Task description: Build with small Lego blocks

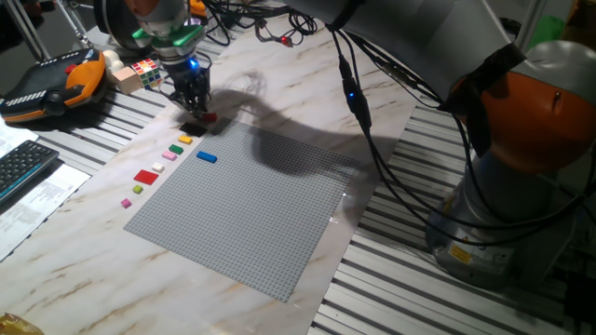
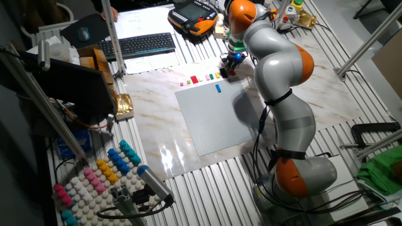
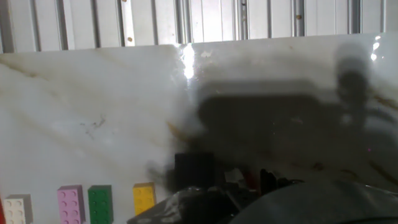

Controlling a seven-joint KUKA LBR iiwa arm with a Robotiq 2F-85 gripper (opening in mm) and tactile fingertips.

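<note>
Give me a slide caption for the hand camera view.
Hand view over the marble tabletop: white, pink, green and yellow bricks lined up beside a black brick.

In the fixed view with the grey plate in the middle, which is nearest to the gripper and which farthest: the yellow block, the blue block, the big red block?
Measured from the gripper:
1. Yellow block, on the marble table just off the plate's edge, closest below the fingers.
2. Blue block, on the grey plate itself.
3. Big red block, off the plate, further along the row toward the keyboard side.
</note>
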